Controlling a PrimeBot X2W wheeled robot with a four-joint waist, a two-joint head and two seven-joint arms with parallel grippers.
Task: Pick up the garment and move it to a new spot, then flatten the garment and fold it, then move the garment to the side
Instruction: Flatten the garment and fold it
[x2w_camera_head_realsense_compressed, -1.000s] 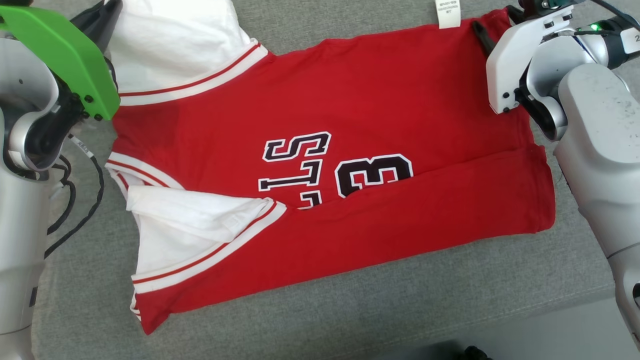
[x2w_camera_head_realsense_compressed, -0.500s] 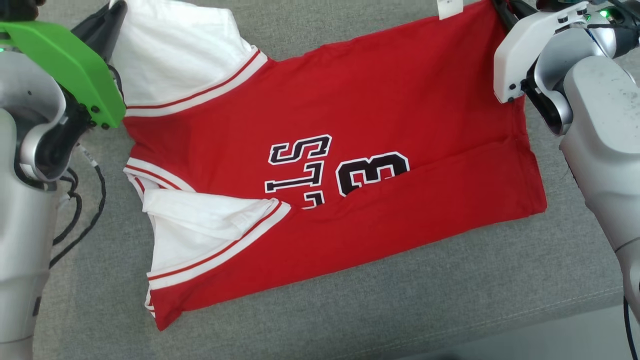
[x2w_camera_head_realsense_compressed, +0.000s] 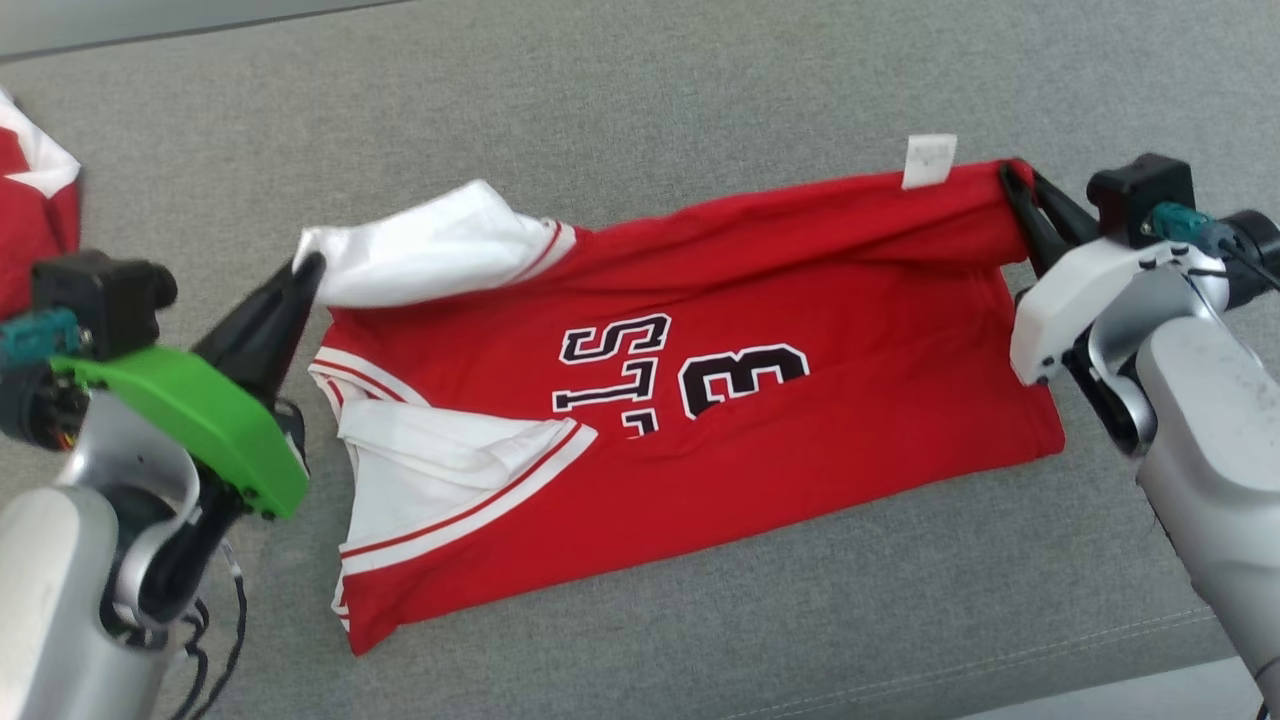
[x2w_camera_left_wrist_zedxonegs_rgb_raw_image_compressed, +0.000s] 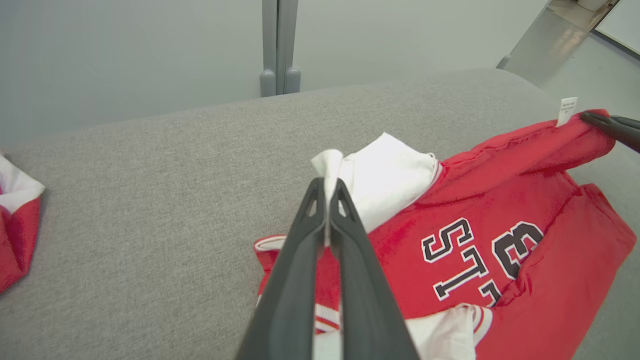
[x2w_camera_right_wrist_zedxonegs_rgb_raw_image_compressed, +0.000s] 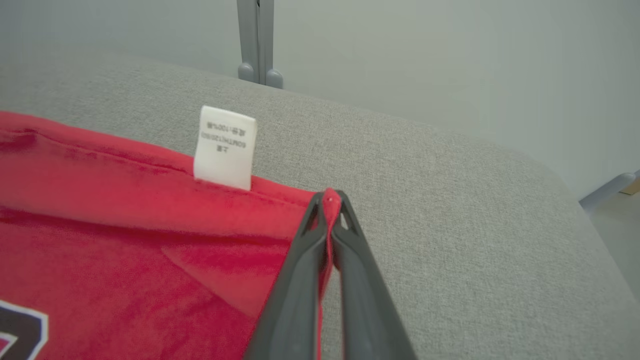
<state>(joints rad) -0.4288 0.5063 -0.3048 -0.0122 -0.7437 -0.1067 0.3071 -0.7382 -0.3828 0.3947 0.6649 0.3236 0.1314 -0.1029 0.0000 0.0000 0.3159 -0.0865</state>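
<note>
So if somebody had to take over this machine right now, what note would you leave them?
Left hand: shut on the white sleeve of the jersey, lifted off the grey cushion.
Right hand: shut on the red corner beside the label.
Jersey: on the cushion, near edge folded over the lettering, far edge raised between both hands.
Done: near-side fold. Left: probably lay the far edge over, finish folding, move it aside.
Another red-and-white garment lies far left.
</note>
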